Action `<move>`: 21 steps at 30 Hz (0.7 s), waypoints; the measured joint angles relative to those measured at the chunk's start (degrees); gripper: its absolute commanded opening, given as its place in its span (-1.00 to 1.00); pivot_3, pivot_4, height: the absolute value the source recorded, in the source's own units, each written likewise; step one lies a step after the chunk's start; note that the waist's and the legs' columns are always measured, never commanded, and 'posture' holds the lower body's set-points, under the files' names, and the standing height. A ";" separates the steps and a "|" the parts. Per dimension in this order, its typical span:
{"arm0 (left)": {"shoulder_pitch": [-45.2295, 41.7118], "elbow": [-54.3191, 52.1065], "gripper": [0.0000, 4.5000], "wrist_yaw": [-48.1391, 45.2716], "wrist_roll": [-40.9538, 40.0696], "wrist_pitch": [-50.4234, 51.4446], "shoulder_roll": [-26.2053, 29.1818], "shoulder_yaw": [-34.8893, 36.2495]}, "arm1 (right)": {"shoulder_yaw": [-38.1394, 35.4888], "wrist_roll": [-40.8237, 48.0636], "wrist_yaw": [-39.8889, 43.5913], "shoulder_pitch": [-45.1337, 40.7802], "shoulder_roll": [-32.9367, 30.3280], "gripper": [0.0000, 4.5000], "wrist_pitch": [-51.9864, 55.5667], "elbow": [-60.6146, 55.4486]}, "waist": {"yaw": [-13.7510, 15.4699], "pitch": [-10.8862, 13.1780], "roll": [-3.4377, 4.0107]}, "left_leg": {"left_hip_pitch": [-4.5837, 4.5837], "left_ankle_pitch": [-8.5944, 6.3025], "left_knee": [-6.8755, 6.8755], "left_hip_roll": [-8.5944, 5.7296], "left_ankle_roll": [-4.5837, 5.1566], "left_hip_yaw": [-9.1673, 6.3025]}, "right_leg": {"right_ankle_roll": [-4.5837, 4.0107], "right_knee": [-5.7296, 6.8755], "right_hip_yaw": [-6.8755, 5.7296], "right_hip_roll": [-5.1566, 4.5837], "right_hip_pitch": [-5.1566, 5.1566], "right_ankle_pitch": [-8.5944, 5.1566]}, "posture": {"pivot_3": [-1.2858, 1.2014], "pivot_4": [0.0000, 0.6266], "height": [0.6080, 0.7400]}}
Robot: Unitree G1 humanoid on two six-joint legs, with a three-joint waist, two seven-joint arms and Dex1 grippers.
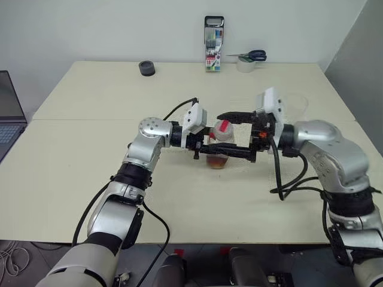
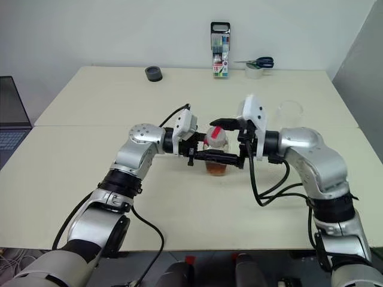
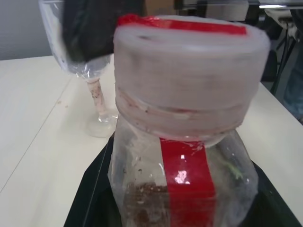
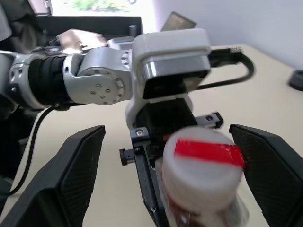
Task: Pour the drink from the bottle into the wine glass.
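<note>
Cream desk, mid-span: my left gripper is clamped on the bottle, upright, cap on. My right gripper straddles the cap, jaws spread, touching nothing. I judge uncapping comes next: close, twist. Wine glass waits behind my right arm.

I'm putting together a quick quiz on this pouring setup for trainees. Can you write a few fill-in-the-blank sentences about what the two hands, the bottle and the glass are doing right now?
1. The left hand is shut on the ____.
2. The right hand has its fingers ____, one on each side of the bottle's cap.
3. The cap is ____ the bottle.
4. The wine glass stands on the table and looks ____.

Missing words: bottle; open; on; empty
</note>
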 measured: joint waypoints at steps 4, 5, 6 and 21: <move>0.12 -0.03 -0.22 0.66 -1.17 1.91 -0.15 0.19 | 0.01 -0.92 -6.20 2.38 2.81 1.00 0.14 -3.10 | -0.21 0.00 0.00 | 0.03 0.00 0.02 0.02 0.00 0.02 | 0.00 0.04 0.00 0.06 0.00 0.00 | 0.03 -0.52 1.00; 0.13 -0.09 -0.22 0.81 -1.35 2.37 -0.15 0.29 | 0.17 -1.11 -7.14 2.44 3.26 1.00 -0.04 -3.25 | -0.26 0.00 0.00 | 0.03 0.00 0.01 0.02 0.00 0.02 | 0.00 0.04 0.01 0.06 0.00 0.00 | 0.03 -0.52 1.00; 0.23 -0.34 -0.22 0.85 -1.51 2.80 -0.15 0.34 | 0.36 -1.49 -8.20 2.45 3.71 1.00 -0.53 -3.50 | -0.29 0.00 0.00 | 0.03 0.00 0.02 0.02 0.00 0.02 | 0.00 0.04 0.01 0.06 0.00 0.00 | 0.03 -0.52 1.00; 0.68 -1.27 -0.22 -0.19 -1.56 4.70 -0.11 0.34 | 2.16 -6.78 -13.60 1.66 4.85 1.00 -4.29 0.59 | -0.38 0.00 0.00 | 0.03 0.00 0.02 0.01 0.00 0.03 | 0.00 0.04 0.00 0.06 0.00 0.00 | 0.03 -0.52 1.00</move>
